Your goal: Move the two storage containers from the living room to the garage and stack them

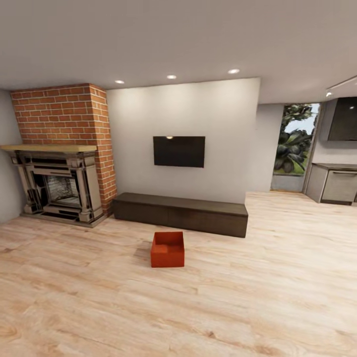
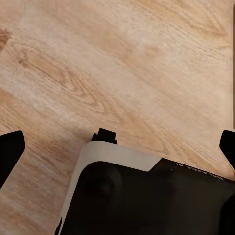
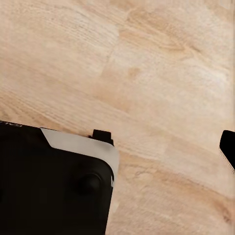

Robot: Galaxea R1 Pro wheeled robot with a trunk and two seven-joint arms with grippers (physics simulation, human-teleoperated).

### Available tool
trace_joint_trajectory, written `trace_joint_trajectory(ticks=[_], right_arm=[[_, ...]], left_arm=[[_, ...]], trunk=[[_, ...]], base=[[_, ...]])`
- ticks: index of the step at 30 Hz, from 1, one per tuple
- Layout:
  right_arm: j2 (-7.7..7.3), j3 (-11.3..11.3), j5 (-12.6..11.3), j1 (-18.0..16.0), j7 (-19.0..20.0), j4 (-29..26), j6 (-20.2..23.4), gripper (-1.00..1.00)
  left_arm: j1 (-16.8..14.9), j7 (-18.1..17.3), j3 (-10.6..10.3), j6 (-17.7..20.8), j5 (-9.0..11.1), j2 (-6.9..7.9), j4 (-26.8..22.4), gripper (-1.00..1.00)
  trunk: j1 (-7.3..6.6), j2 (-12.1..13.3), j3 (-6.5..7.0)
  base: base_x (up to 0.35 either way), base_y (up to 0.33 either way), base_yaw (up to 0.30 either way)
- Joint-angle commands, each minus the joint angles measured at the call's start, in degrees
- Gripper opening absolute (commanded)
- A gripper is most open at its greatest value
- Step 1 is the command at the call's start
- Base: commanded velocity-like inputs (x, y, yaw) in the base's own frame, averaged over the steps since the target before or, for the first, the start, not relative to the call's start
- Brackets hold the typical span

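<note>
1. One storage container (image 1: pixel 167 249), orange-red and open at the top, sits on the light wood-plank floor (image 1: pixel 277 277) of the living room, just in front of the long dark low bench (image 1: pixel 181 213) and apart from it. The wall TV (image 1: pixel 179 151) hangs above that bench, and the brick fireplace (image 1: pixel 62 153) stands beyond the bench's left end.

2. The relation that matters: the container lies straight ahead of the robot, well apart from it, with bare floor between. It is close to the middle of the head view, a touch toward the robot's left, so neither arm is clearly the nearer one. I judge that the base must drive forward toward the bench before either arm can reach.

3. The container's footprint looks nearly square from here, and its near wall runs roughly parallel to the bench front. I cannot tell which side is the long one.

4. The left hand (image 2: pixel 117 147) shows dark fingers (image 2: pixel 11 149) at the two edges of the left wrist view, spread wide with nothing between them but floor and the robot's base (image 2: pixel 147 196).

5. In the right wrist view one dark fingertip (image 3: pixel 227 147) shows at the edge. The other is out of the picture, so I cannot tell how the right hand is set. It holds nothing visible.

6. A window with greenery (image 1: pixel 295 141) shows far right of the bench.
</note>
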Motion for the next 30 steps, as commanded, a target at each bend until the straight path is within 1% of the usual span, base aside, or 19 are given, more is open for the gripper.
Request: trace_joint_trajectory(ticks=[1,7,30], right_arm=[[0.01,0.3,0.3,-0.1,-0.2,0.1,-0.2,1.00],[0.01,0.3,0.3,-0.1,-0.2,0.1,-0.2,1.00],[0.01,0.3,0.3,-0.1,-0.2,0.1,-0.2,1.00]], left_arm=[[0.0,0.1,-0.5,0.0,0.5,0.00,0.0,1.00],[0.0,0.1,-0.5,0.0,0.5,0.00,0.0,1.00],[0.0,0.1,-0.5,0.0,0.5,0.00,0.0,1.00]], trunk=[[0.05,-0.1,-0.10],[0.05,-0.1,-0.10],[0.05,-0.1,-0.10]], base=[[0.323,0.000,0.000],[0.323,0.012,0.000],[0.323,0.069,0.000]])
